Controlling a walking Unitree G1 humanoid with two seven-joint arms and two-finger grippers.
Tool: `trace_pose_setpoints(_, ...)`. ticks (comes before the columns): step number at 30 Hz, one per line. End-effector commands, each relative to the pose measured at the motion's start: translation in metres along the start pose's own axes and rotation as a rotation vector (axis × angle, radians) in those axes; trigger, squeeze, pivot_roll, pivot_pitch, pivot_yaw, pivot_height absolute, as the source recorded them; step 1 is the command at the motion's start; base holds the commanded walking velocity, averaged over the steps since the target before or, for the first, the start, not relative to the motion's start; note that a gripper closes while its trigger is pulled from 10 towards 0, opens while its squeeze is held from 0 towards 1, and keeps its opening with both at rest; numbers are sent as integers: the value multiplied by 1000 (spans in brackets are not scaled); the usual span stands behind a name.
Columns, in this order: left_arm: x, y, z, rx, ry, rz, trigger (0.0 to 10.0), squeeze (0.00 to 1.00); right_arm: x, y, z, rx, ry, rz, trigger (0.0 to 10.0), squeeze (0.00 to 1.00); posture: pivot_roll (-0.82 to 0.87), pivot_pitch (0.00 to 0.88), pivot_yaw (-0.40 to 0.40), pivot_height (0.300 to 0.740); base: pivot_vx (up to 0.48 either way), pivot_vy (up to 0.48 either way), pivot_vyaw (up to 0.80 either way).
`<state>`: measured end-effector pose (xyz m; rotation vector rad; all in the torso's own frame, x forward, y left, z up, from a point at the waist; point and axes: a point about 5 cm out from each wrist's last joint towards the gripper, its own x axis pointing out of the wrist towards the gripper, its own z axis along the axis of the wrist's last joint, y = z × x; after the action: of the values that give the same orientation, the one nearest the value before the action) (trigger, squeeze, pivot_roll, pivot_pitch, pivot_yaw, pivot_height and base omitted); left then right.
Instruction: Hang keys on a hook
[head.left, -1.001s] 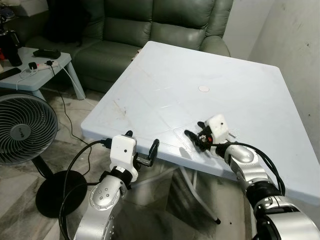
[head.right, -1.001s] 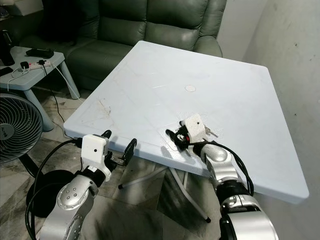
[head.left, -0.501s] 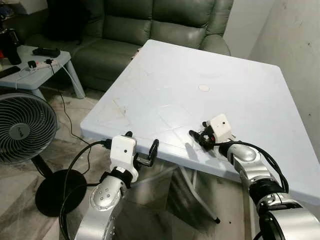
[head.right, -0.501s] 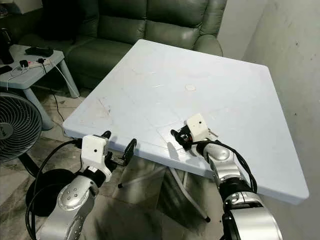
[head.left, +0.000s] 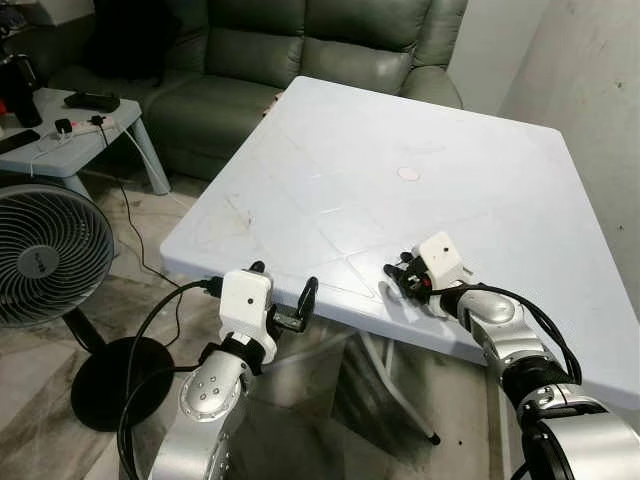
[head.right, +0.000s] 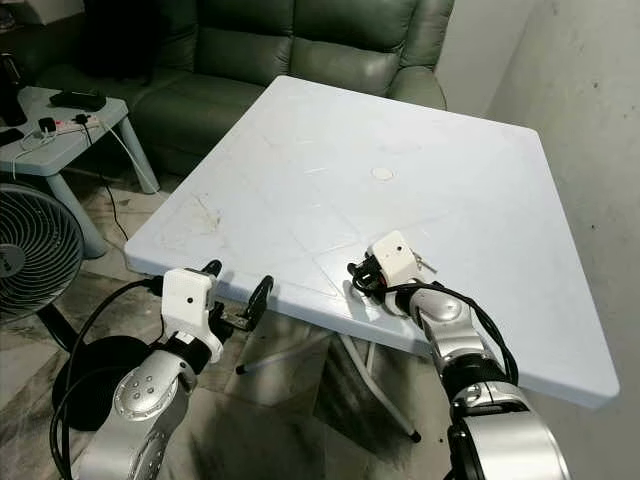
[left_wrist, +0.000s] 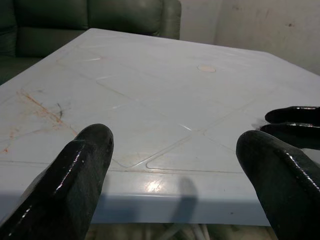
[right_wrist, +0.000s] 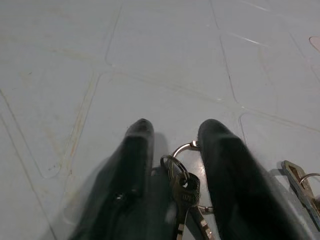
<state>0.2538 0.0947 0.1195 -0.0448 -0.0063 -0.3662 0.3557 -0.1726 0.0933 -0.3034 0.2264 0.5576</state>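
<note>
A bunch of metal keys on a ring lies on the pale blue table near its front edge. My right gripper rests low over the tabletop there, still partly open around the key ring, which sits between its two black fingers. One more key of the bunch trails on the table beside the gripper, and its tip pokes out behind the white wrist camera. My left gripper hovers open just in front of the table's front edge, holding nothing.
A green sofa stands behind the table and a bare wall runs along its right side. On the left are a floor fan and a small side table with cables. A round white disc lies mid-table.
My right gripper's fingers have drawn closer together around the keys, and the wrist has shifted slightly to the right along the table's front. The left arm has stayed put.
</note>
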Motion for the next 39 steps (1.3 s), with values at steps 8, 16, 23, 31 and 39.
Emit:
trace_pose_setpoints(8, -1, -3, 2, -5, -1, -4, 10000, 0, -3, -6, 3, -21, 4, 37, 6510, 0, 79, 64, -71, 740, 0, 0, 0)
trace_pose_setpoints(16, -1, -2, 2, -9, 0, -4, 10000, 0, -4, -7, 2, -27, 14, 64, 10000, 0, 79, 68, -69, 740, 0, 0, 0)
trace_pose_setpoints(23, -1, -3, 2, -15, 0, -2, 10000, 0, -4, -9, 2, -48, 21, 34, 10000, 0, 79, 68, -70, 740, 0, 0, 0)
trace_pose_setpoints(31, -1, -3, 2, -16, 0, 0, 10000, 0, -3, -11, 5, -56, 14, -5, 10000, 0, 81, 67, -72, 740, 0, 0, 0)
trace_pose_setpoints(39, -1, -3, 2, -18, 1, 0, 10000, 0, -2, -10, 5, -58, 12, -7, 10000, 0, 83, 67, -72, 740, 0, 0, 0)
